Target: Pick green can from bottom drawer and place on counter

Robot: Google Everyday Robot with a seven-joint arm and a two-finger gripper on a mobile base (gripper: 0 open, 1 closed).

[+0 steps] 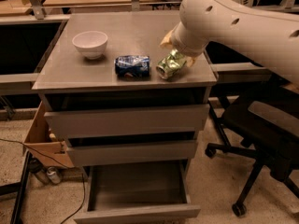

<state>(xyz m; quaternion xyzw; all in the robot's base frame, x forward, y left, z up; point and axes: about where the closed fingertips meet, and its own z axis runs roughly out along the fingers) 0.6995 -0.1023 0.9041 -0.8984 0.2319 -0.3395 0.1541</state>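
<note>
green can (170,65) down near counter (133,36) front-right corner, axis pointing front-left from gripper (179,52); grip state unclear

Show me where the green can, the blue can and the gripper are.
green can (171,64): camera view, middle of its dented side.
blue can (133,66): camera view, middle of its label.
gripper (178,54): camera view, its tip, right at the green can's far end.
</note>
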